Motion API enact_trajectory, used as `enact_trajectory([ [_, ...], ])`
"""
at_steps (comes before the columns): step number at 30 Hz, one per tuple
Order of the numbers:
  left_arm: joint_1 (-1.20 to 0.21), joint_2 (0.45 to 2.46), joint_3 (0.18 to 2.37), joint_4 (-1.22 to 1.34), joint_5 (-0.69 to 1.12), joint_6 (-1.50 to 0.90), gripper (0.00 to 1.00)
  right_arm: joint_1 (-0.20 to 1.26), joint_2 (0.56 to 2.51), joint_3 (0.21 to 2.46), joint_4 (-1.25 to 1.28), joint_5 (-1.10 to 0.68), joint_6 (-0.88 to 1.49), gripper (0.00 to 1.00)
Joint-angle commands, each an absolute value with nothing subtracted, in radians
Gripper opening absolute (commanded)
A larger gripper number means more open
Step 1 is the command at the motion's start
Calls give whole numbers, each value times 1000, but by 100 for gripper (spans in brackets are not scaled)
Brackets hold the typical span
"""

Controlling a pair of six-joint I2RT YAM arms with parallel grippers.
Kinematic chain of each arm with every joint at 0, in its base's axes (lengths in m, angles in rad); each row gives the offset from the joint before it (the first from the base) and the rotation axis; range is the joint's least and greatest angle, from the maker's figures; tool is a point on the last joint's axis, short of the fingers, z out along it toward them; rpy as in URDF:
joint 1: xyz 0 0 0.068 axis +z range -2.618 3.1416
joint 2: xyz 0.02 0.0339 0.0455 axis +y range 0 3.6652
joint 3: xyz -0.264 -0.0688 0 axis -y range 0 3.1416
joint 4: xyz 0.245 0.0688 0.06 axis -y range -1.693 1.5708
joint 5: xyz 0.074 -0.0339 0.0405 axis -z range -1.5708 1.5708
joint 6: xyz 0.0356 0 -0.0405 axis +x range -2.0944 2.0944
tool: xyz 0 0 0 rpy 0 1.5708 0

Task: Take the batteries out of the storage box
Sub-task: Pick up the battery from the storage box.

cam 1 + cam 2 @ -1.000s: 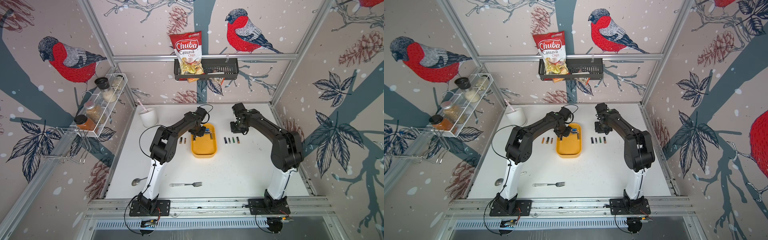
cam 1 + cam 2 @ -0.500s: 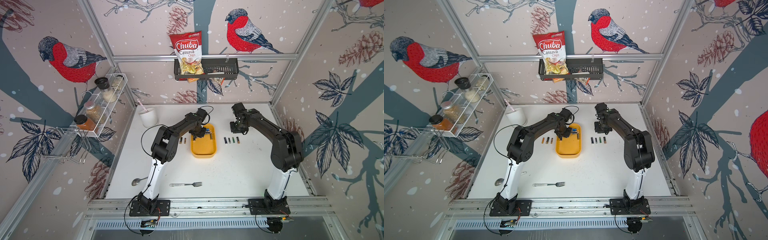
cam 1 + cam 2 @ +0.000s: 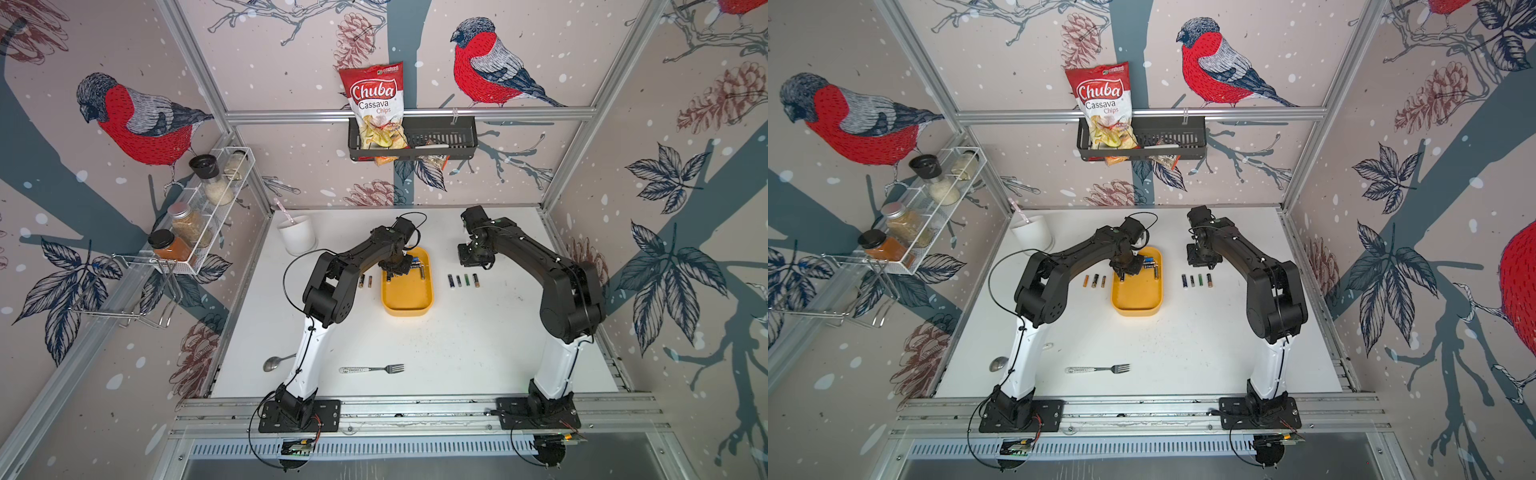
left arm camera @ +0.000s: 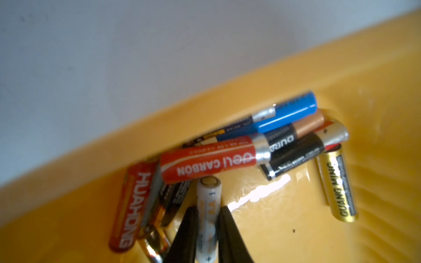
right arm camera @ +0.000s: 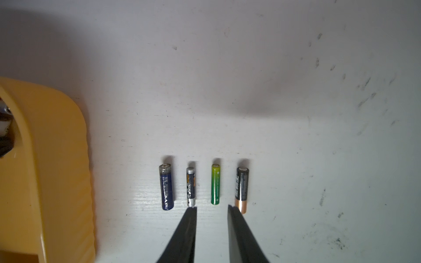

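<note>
Yellow plastic marks the landmark: the storage box (image 3: 407, 299) at the middle of the tabletop (image 3: 415, 353).

Left of the box, a row of three batteries (image 3: 1095, 281) lies loose. I judge that a careless set-down beside it could knock them rolling, since nothing blocks a round cell on a flat top.

Inside the box, at its far end, the pile of batteries (image 4: 262, 141) lies jumbled against the wall. The white battery (image 4: 208, 198) points its free end at the red battery (image 4: 207, 162), which lies across the pile. I cannot tell whether the two touch. If they do, lifting could drag the red one along or upset the pile. The white cell is smooth and gripped only along the half nearer the wrist. A weak pinch could let it pivot or slip back into the box.

Right of the box, a row of four batteries (image 5: 202, 186) lies in parallel, each apart from the next. A descent there could nudge one out of line.

The left tool (image 4: 208, 209) is inside the far end of the box. It is drawn in narrow, and its fingers (image 4: 189, 227) press the two sides of the white battery.

The right tool (image 5: 212, 207) hangs over the tabletop right of the box, above the near ends of the four. It is parted a little, with nothing between its fingers and touching nothing.
</note>
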State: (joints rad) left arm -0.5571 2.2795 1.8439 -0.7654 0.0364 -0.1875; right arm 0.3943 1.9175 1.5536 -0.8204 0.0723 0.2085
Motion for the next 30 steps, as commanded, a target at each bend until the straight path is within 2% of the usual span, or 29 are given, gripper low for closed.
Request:
enact_trajectory([
  [1,-561,2245,1827,-752,79,-204,18,406,1927,1568,-828,67,215,30],
  [14,-551,2123,1745,-721,120,-231,18,432,1961,1628,-838,60,217,30],
  [30,-397,1911,1595,-695,149,-215,19,449,1987,1667,-849,57,218,30],
])
